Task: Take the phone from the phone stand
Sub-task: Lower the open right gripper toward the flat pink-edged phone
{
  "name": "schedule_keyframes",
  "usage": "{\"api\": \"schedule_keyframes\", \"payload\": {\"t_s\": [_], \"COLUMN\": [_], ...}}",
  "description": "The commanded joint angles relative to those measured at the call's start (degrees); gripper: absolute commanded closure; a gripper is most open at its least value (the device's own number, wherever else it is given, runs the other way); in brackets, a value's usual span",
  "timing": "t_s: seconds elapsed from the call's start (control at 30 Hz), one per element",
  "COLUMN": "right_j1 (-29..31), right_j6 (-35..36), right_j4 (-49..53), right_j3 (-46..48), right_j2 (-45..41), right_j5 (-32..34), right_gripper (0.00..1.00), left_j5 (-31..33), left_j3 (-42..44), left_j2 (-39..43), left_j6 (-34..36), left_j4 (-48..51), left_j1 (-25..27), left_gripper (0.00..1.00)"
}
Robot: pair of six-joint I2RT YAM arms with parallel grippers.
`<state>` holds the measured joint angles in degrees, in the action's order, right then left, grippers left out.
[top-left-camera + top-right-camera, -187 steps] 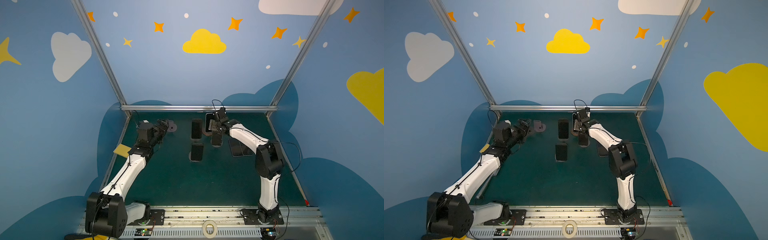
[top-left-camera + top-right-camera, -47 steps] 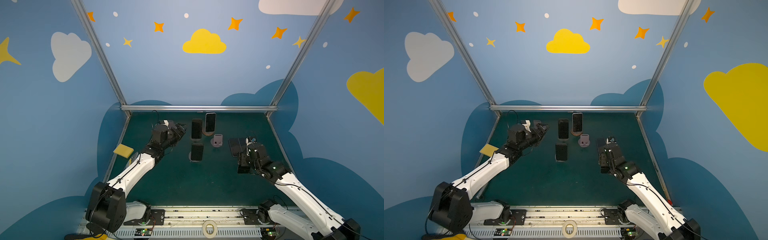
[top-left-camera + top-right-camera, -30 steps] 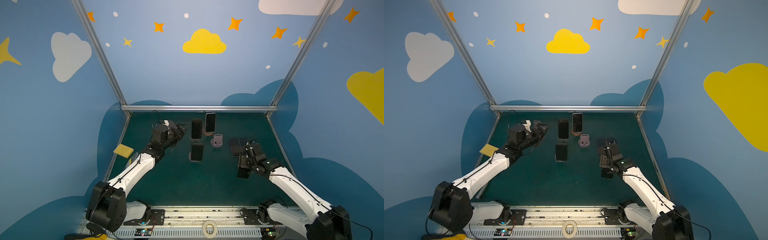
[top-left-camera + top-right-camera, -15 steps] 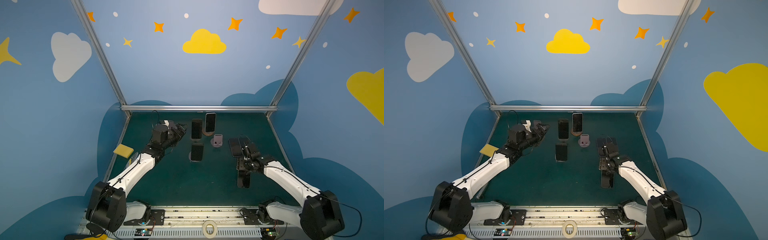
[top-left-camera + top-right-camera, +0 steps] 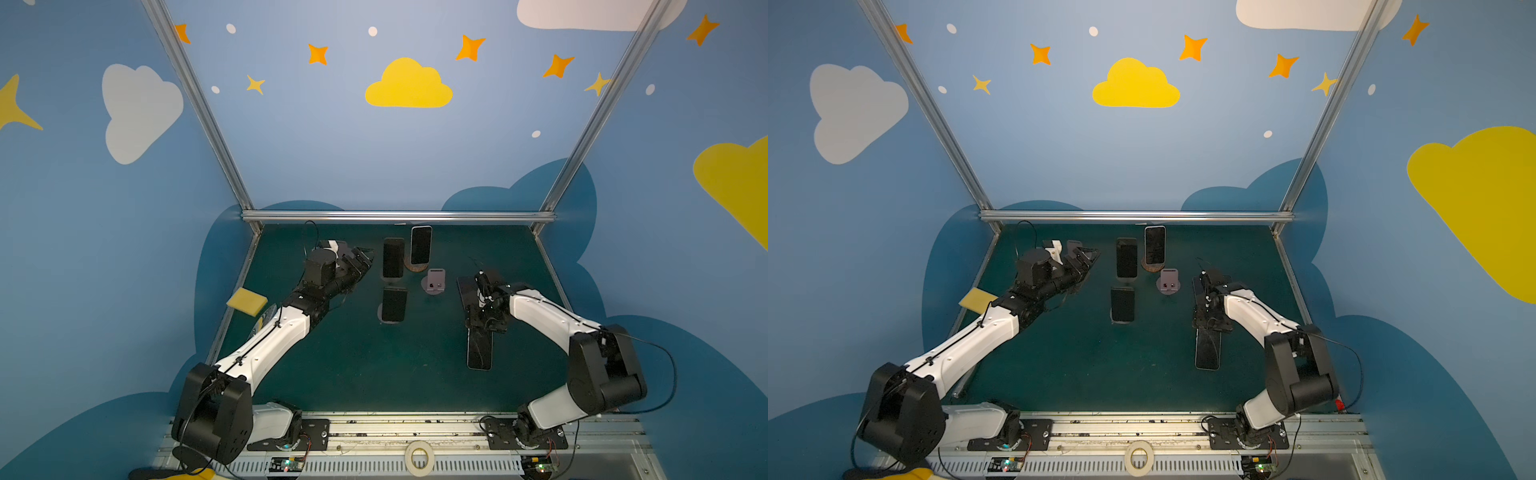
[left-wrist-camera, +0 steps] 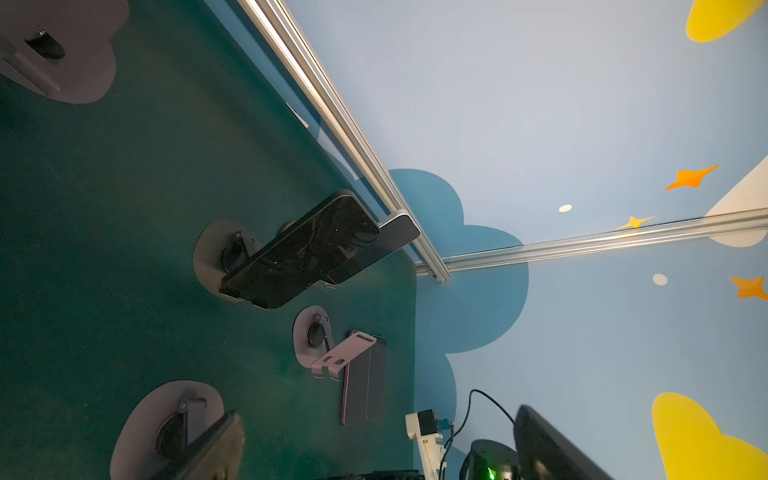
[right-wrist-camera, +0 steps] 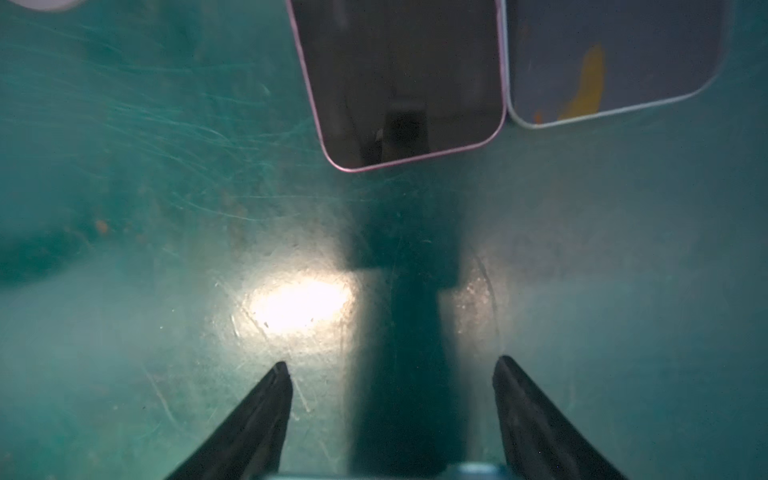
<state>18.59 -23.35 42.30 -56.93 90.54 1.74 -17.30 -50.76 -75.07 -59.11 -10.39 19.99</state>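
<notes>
Blue-rimmed phone (image 5: 479,349) has left the pink stand (image 5: 434,282), now empty beyond the right pincer (image 5: 482,321), which stays clamped on its end, low over the table: removal looks nearly done. Left pincer (image 5: 359,259), spread wide, holds nothing; beside it other phones (image 5: 393,305) stay on their stands (image 5: 379,310).

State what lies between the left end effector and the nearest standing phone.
Only bare green mat, seen in both top views; the open left end effector and that phone do not touch.

Dark phone (image 5: 479,348) held by right pincer near table's right front, emptied pink phone stand (image 5: 434,281) upright mid-table
</notes>
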Motion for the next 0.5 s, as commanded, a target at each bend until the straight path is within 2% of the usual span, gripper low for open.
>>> {"api": "schedule_keyframes", "payload": {"t_s": [0.0,0.47], "right_j1": [-0.9,-1.7], "right_j6": [0.4,-2.1], "right_j4": [6.2,4.6], "right_j3": [-2.8,-4.5], "right_j2": [3.6,6.8], "right_j5": [-4.3,-1.4], "right_gripper": [0.49,0.45], "left_j5": [0.1,0.1], "left_j3": [-1.5,-1.3], "left_j2": [-0.2,-0.2], "left_j6": [1.0,1.0], "left_j4": [-0.3,-0.7], "left_j1": [-0.1,-0.2], "left_gripper": [0.0,0.0]}}
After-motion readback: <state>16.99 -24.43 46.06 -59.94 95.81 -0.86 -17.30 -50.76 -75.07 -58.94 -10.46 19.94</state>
